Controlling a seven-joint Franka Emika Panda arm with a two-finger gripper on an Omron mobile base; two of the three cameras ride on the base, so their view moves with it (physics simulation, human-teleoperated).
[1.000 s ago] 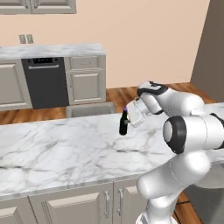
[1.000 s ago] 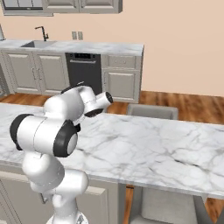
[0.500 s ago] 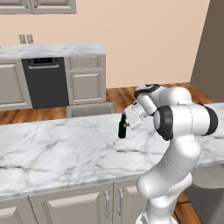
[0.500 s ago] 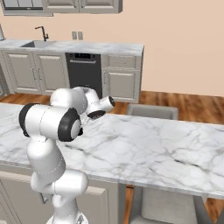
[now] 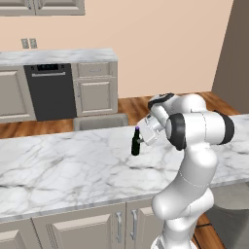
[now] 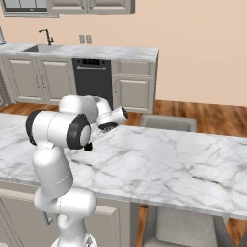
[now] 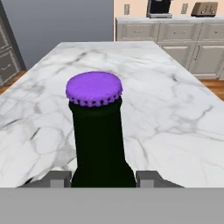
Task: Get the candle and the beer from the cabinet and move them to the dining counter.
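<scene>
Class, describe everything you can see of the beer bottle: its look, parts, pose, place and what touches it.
The beer is a slim bottle of dark green-black glass with a long neck and a crimped purple cap. It stands upright over the white, grey-veined marble dining counter, near its far edge. The gripper is shut on its body, one finger either side. Whether its base touches the marble cannot be told.

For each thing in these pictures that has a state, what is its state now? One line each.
Beer bottle: upright, purple cap on, held by the body, over the dining counter; whether its base touches the top I cannot tell.
Gripper: shut on the bottle, one of its fingers on each side.
Dishwasher: door closed.
Base cabinets: doors closed.
</scene>
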